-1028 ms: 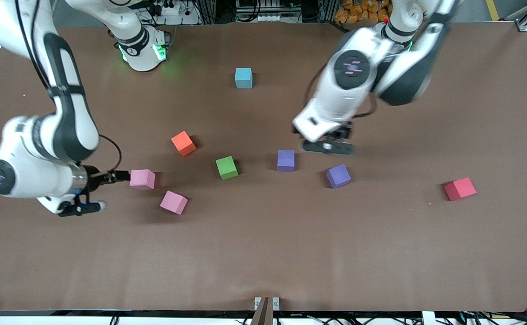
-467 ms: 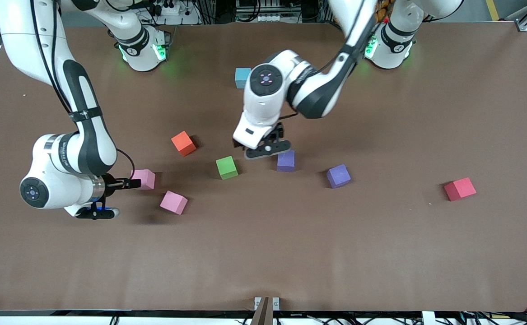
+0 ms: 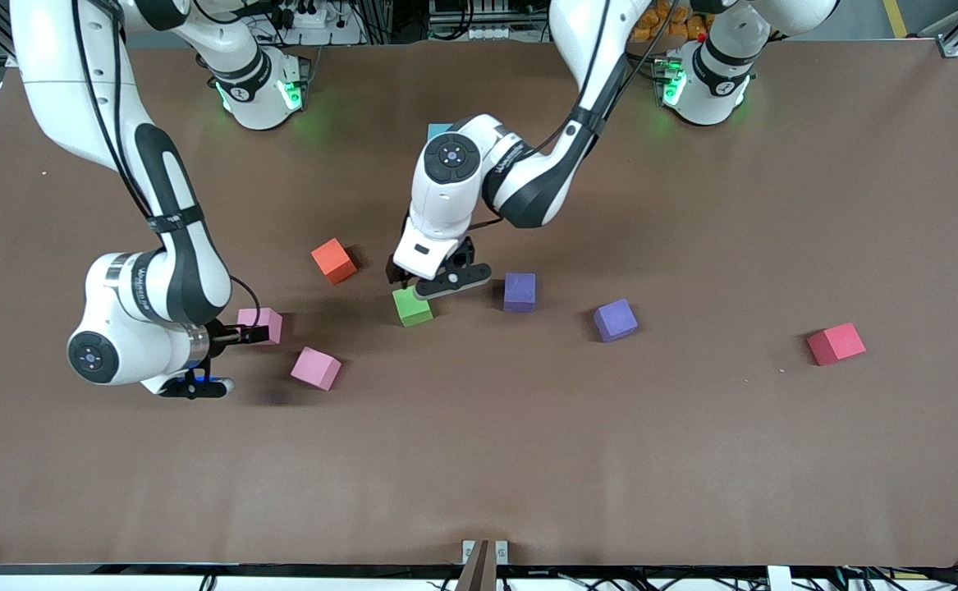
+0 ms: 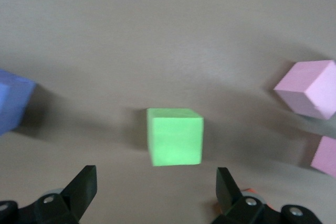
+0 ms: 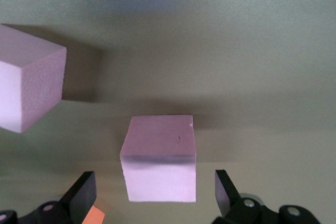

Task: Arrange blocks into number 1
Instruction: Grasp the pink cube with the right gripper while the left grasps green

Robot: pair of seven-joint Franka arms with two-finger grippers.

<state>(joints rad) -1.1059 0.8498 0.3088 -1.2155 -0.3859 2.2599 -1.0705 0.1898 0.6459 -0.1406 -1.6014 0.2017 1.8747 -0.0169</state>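
Left tool (image 3: 432, 289) spread wide, empty, over small green matte foam cube (image 3: 411, 306), lined up for pickup. Right tool (image 3: 228, 357) spread wide, empty, above small pink foam cube (image 3: 261, 323); second pink cube (image 3: 315, 368) at its 4 o'clock. Other cubes scattered across brown bench (image 3: 479, 460), number unformed.

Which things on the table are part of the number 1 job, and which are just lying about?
Job: light blue block, orange block, green block, two pink blocks, two purple blocks, red block.

Lying about: nothing besides the table.
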